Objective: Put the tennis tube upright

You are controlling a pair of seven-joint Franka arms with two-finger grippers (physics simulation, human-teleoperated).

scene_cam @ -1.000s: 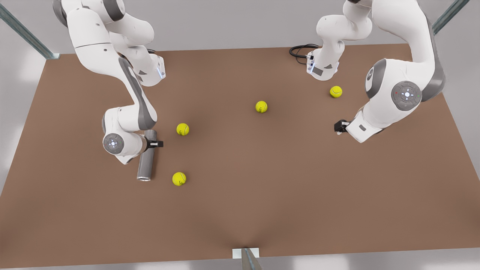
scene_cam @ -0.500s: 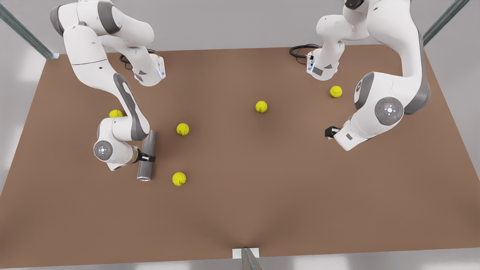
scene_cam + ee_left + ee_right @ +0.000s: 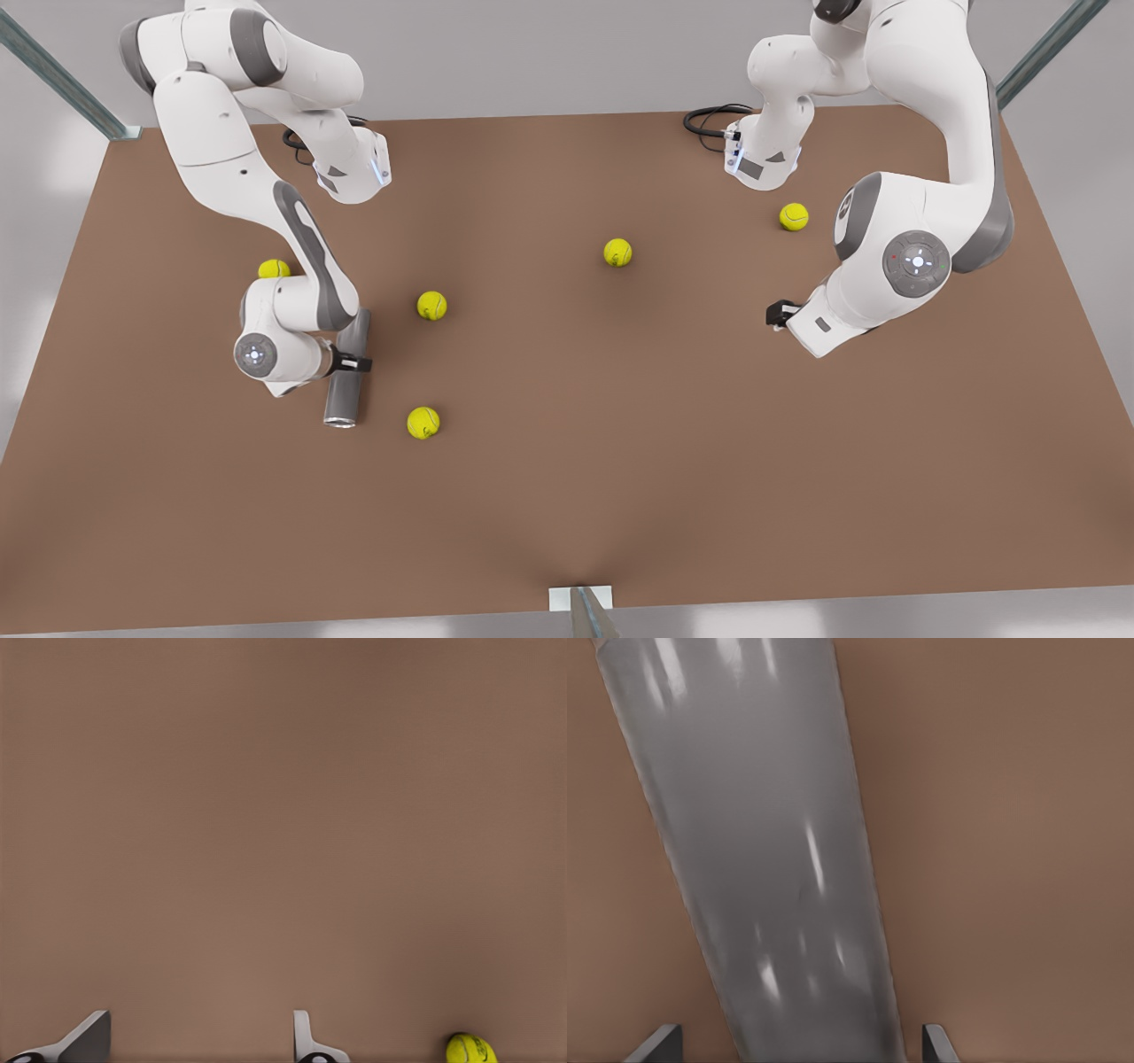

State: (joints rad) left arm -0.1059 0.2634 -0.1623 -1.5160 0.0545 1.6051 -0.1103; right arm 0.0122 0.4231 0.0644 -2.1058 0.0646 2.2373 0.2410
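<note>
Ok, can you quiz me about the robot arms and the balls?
1. How many tennis balls lie on the table?
2. True or false: the tennis tube stands upright.
3. Which claw straddles the tube? A) right claw B) left claw

Key: 1) five. 2) False, it lies flat. 3) A, open around the tube at the front view's left; the left claw waits open above bare table.

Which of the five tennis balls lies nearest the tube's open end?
The tennis ball just toward the front view's right of the tennis tube, beside its light-rimmed open end; the other four lie farther up the table.
</note>
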